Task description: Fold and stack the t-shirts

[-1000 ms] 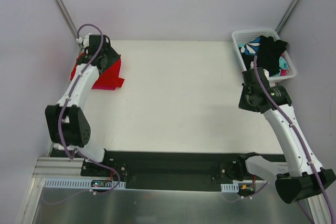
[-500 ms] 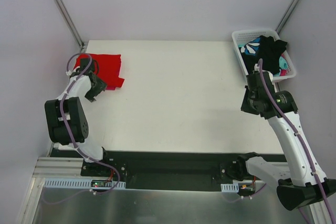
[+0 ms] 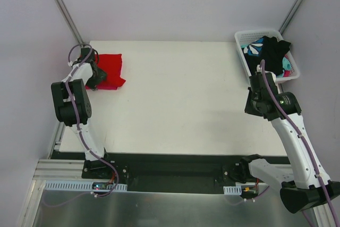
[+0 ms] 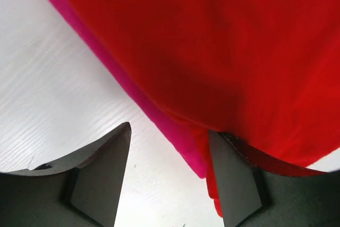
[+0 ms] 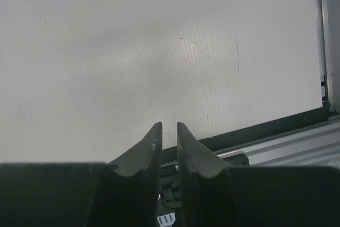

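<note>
Left tool (image 4: pixel 170 131) sits low at the left edge of the folded stack, jaws apart, with the stack's corner lying between them and nothing pinched. Right tool (image 5: pixel 169 127) hangs over bare surface near the basket, jaws almost together and holding nothing.

White desk (image 3: pixel 180 94): it carries all the work.

Basket (image 3: pixel 241 38), far right corner: it holds a black garment (image 3: pixel 273 51) and a teal-and-white garment (image 3: pixel 252 49), both unfolded.

Red shirt (image 3: pixel 111 67), far left corner: folded into a compact block. A second ago the left arm reached across it; the arm has since come down low at the stack's left edge, and the block now shows a neater outline.

Pink shirt (image 4: pixel 122 67): it lies under the red one, showing only as a thin strip along the edge.

Judgement: two shirts appear folded and stacked. The left tool is probably squaring that stack, while the basket garments await the right arm.
</note>
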Robot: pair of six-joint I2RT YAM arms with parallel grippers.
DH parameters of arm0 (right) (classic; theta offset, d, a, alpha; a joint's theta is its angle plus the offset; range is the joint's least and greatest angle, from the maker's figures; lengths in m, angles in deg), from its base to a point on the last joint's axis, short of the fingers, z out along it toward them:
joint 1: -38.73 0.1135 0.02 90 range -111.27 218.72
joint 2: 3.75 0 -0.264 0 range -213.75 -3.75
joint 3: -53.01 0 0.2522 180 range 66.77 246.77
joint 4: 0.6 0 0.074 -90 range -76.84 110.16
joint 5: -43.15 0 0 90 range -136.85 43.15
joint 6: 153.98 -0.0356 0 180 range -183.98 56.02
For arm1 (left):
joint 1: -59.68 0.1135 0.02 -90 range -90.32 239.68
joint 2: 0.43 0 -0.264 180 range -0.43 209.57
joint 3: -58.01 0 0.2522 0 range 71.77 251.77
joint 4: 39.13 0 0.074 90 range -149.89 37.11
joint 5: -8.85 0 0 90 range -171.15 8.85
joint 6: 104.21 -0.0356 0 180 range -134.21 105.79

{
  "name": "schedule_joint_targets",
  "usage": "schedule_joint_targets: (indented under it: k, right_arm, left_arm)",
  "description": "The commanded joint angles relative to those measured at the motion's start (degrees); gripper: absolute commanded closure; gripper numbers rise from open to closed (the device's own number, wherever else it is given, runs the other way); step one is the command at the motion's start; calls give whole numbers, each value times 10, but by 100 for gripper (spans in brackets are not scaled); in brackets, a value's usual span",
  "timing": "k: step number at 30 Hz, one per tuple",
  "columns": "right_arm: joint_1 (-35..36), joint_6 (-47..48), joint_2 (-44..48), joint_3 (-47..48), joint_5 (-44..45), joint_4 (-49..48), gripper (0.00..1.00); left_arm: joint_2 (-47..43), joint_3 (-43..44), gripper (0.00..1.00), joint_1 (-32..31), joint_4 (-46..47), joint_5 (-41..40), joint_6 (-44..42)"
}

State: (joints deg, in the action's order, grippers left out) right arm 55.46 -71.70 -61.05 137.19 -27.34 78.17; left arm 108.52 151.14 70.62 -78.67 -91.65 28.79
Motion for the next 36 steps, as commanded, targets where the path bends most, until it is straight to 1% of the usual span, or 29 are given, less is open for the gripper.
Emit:
schedule_joint_targets:
  k: [1, 7, 10, 14, 17, 21, 25, 28, 32, 36]
  right_arm:
    - [-4, 20, 3, 14, 23, 15, 80]
    - [-5, 27, -7, 44, 14, 20, 80]
    - [-5, 31, -14, 53, 18, 24, 80]
    - [-6, 33, -20, 51, 27, 25, 80]
    - [-6, 32, -29, 47, 28, 24, 80]
    - [-5, 27, -43, 46, 13, 16, 80]
    - [-5, 20, -48, 50, -11, 11, 81]
    - [-5, 21, -43, 45, -10, 8, 81]
    - [-5, 26, -47, 50, -14, 8, 81]
    - [-5, 31, -40, 57, -10, 9, 81]
  left_arm:
    - [44, 54, 40, 2, 9, 17, 2]
    - [94, 87, 40, 4, 47, 36, 4]
    - [119, 114, 40, 7, 62, 45, -4]
    - [158, 178, 40, 13, 64, 66, -18]
    - [175, 197, 40, 21, 65, 85, -18]
    - [143, 173, 42, 22, 68, 96, -2]
    - [88, 141, 41, 21, 80, 58, -3]
    - [56, 134, 41, 22, 80, 43, -16]
    - [3, 98, 40, 23, 79, -7, -13]
    - [-1, 85, 39, 35, 78, -28, -10]
